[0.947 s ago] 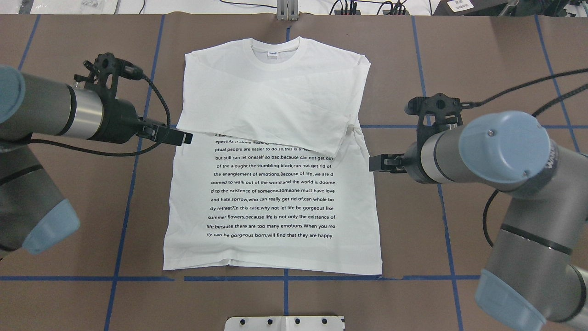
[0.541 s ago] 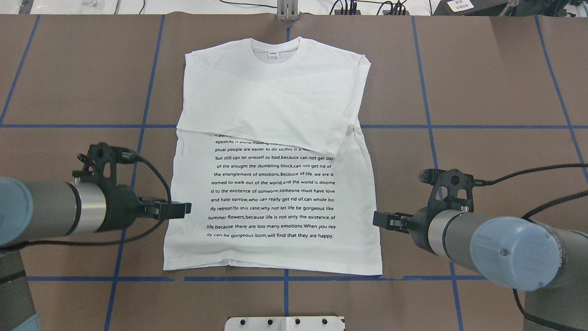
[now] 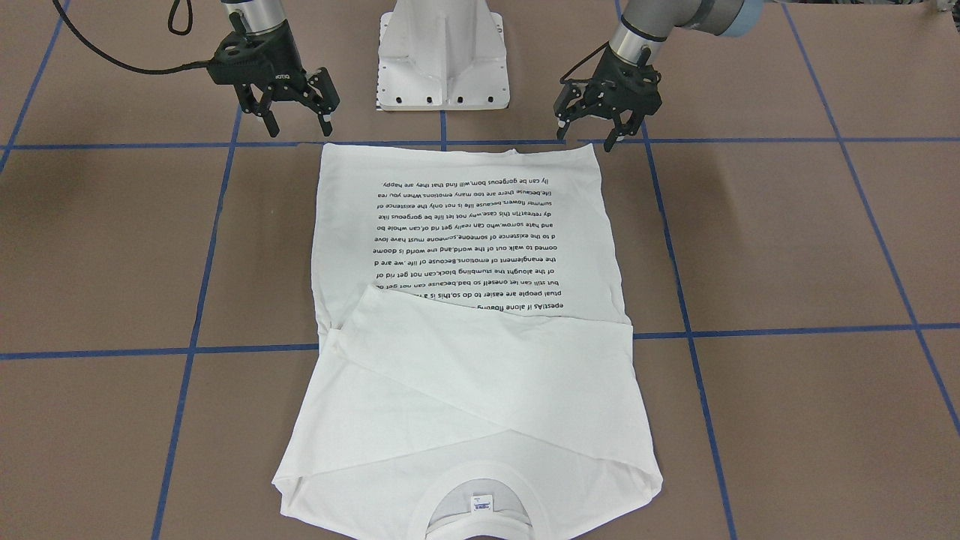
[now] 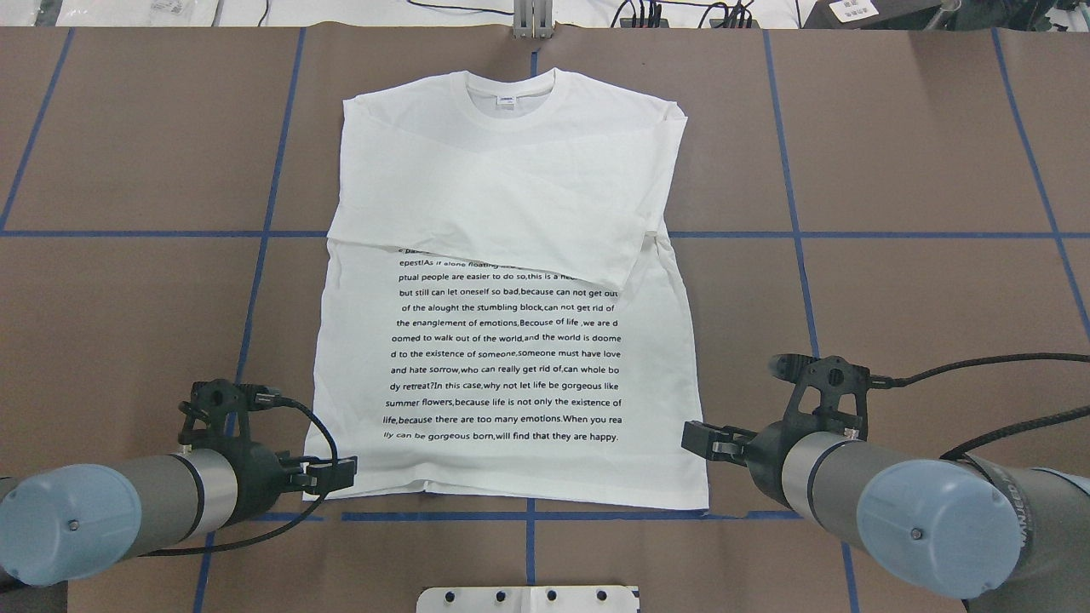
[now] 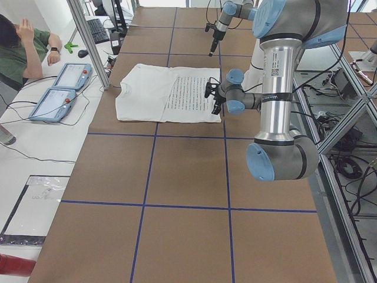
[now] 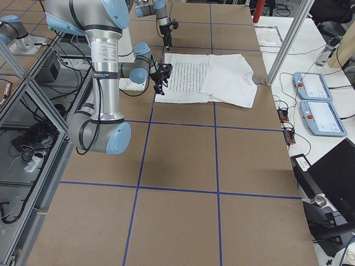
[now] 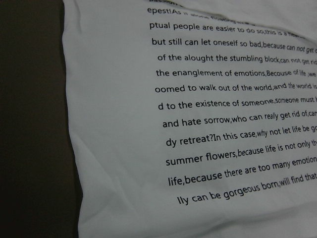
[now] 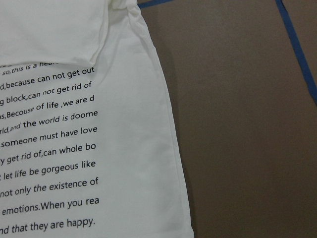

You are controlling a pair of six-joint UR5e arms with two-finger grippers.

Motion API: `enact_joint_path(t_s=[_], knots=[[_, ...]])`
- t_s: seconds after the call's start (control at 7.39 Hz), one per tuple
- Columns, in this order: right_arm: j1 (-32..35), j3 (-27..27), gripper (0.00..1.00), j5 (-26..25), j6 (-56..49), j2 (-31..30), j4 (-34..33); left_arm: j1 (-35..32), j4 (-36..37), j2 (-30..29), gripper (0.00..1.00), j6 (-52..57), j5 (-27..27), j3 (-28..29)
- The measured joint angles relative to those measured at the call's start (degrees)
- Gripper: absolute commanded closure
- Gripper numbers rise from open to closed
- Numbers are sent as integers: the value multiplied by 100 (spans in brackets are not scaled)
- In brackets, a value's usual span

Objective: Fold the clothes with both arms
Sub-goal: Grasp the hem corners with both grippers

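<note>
The clothes are one white shirt (image 4: 511, 196) lying flat on the brown table, collar far from the robot, sleeves folded across the chest and black text facing up. Its hem (image 3: 457, 154) lies nearest the robot. My left gripper (image 4: 336, 471) (image 3: 587, 139) hovers open at the hem's left corner. By the hem's right corner, my right gripper (image 4: 698, 438) (image 3: 300, 129) stands open, fingers spread and holding nothing. The wrist views show only the shirt (image 7: 198, 124) (image 8: 74, 124) and bare table.
The white pedestal base (image 3: 442, 60) stands just behind the hem, between the arms. Blue tape lines (image 4: 528, 545) grid the table. In the exterior left view a person (image 5: 23, 47) sits past the collar end beside two tablets (image 5: 65, 82) and a metal post (image 5: 88, 41).
Both arms have travelled along the shirt's sides towards the robot, from sleeve height down to the hem corners. The shirt has not moved.
</note>
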Motion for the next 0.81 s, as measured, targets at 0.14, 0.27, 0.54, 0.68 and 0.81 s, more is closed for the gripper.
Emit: enact_joint_path(t_s=[0.14,0.27,0.54,0.68,0.81], knots=[[-5,0,0,-9,4,2,0,33,7,-8,7,-23,34,96],[-7,0,0,-13,5,4,1,43,18,-15,13,-73,46,176],[-9,-7,0,-14,6,4,1,65,83,-15,48,-185,51,265],[-12,-7,0,-14,6,3,1,77,113,-11,65,-205,51,289],[-15,-11,0,-15,6,3,0,100,176,-14,73,-216,51,305]])
